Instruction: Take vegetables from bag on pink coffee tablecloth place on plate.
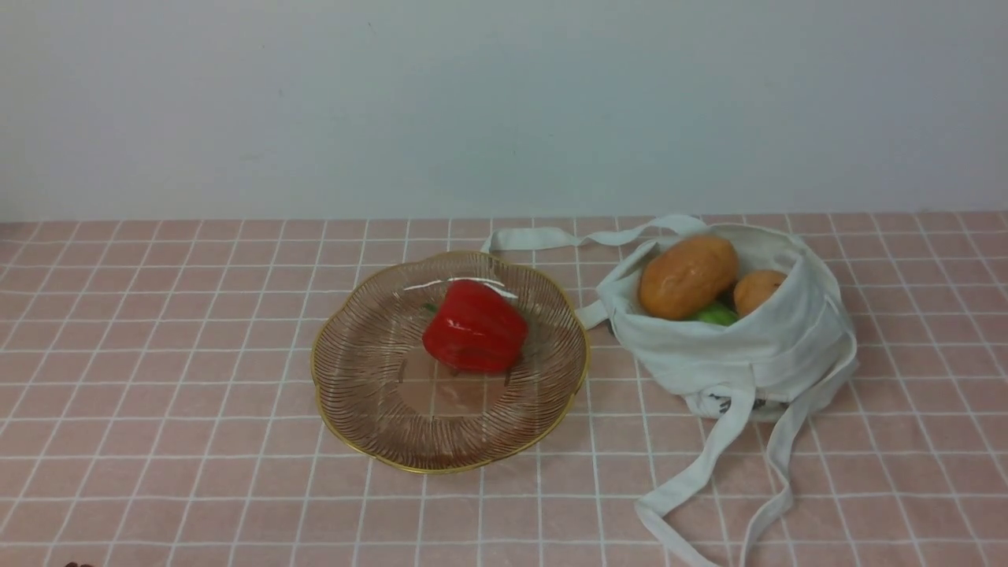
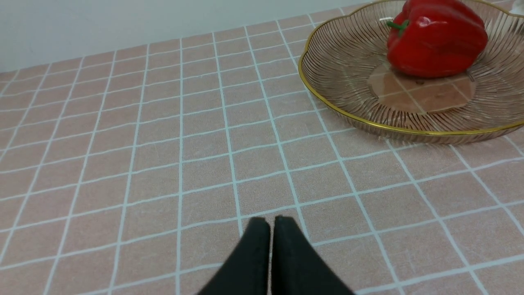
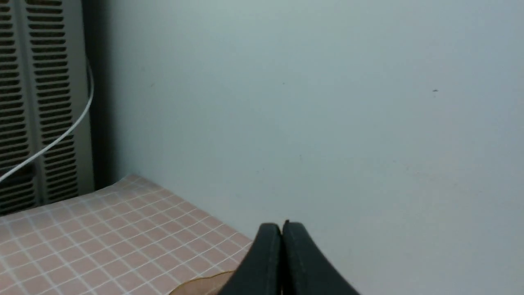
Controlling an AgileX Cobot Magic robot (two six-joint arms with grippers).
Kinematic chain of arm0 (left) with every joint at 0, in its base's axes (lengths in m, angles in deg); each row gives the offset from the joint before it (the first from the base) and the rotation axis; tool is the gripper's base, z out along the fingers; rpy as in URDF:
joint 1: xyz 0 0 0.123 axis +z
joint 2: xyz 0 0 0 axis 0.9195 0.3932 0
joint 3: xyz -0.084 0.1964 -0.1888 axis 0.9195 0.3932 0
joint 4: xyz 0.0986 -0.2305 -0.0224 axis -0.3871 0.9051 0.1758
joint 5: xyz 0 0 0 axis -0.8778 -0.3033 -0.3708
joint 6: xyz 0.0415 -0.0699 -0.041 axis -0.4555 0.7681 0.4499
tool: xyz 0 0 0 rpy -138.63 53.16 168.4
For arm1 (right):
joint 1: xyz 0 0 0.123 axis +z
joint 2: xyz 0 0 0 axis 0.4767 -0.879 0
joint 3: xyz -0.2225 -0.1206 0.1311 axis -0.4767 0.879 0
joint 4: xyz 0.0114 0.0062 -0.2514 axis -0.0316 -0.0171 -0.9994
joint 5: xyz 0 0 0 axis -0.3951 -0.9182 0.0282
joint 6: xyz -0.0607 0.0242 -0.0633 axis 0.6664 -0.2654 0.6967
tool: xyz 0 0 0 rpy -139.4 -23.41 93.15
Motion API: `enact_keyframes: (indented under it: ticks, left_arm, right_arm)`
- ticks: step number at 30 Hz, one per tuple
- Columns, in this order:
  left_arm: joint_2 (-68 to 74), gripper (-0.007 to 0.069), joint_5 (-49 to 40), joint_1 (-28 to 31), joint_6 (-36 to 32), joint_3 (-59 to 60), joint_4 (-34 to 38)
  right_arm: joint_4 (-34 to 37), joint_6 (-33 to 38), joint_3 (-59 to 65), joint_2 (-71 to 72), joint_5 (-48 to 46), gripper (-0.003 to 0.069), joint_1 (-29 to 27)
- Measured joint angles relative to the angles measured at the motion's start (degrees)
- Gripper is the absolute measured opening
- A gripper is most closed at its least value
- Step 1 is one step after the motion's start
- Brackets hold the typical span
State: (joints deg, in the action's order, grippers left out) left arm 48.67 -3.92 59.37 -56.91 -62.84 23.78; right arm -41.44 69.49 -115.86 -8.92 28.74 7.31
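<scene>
Pepper [image 1: 475, 327] lies sideways (stem [image 1: 430, 308] pointing left).

Plain pale wall [image 1: 504, 110] behind the worktop. Well beyond my right claw [image 3: 281, 258], I see a grey slatted panel [image 3: 49, 102], a white cable [image 3: 67, 133] crossing it; dark shadow alongside.

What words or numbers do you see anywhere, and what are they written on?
One bit of dark printing, on the lower front of the white cloth bag: folded and too small to read.
No other words, numbers or signs show, not on the plate or the red pepper either.
</scene>
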Motion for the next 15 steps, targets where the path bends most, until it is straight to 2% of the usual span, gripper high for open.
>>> enact_keyframes:
  ticks: [3,6,15]
  left_arm:
    - [0.0,-0.0005,0.0,0.0,0.0,0.0,0.0]
    - [0.0,-0.0005,0.0,0.0,0.0,0.0,0.0]
    - [0.0,-0.0005,0.0,0.0,0.0,0.0,0.0]
  right_arm:
    - [0.1,0.4,7.9,2.4,7.5,-0.0015,0.0]
    - [0.1,0.5,11.7,2.8,10.3,-0.0015,0.0]
    - [0.2,0.6,21.2,2.8,10.1,-0.0015,0.0]
